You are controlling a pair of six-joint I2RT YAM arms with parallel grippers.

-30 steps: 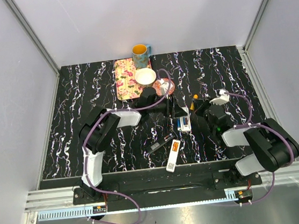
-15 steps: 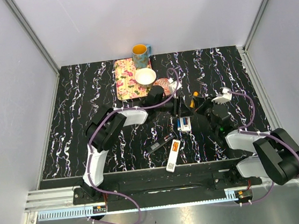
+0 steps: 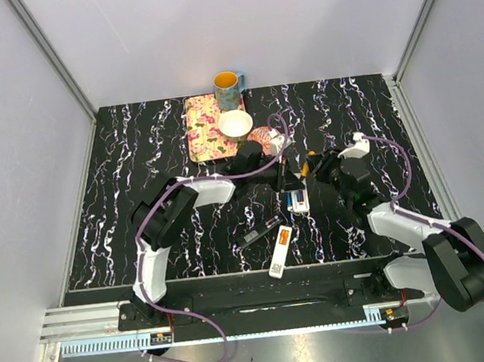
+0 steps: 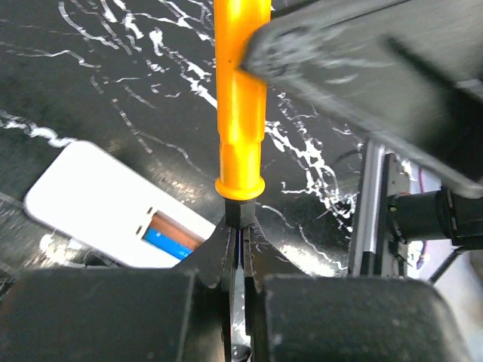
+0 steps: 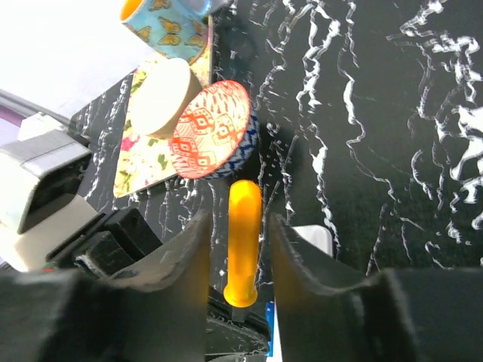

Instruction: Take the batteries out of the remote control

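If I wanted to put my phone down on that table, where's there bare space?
Widest bare stretch: the table left of the flowered mat and left arm. The far right corner, beyond the right arm, is bare too. The middle is crowded: both arms meet at the screwdriver beside the open remote, bowls just behind.

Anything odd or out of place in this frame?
Yes: the screwdriver is off the table, clamped by its shaft in the left gripper, with the right gripper open around its handle. The remote below lies open, batteries inside.
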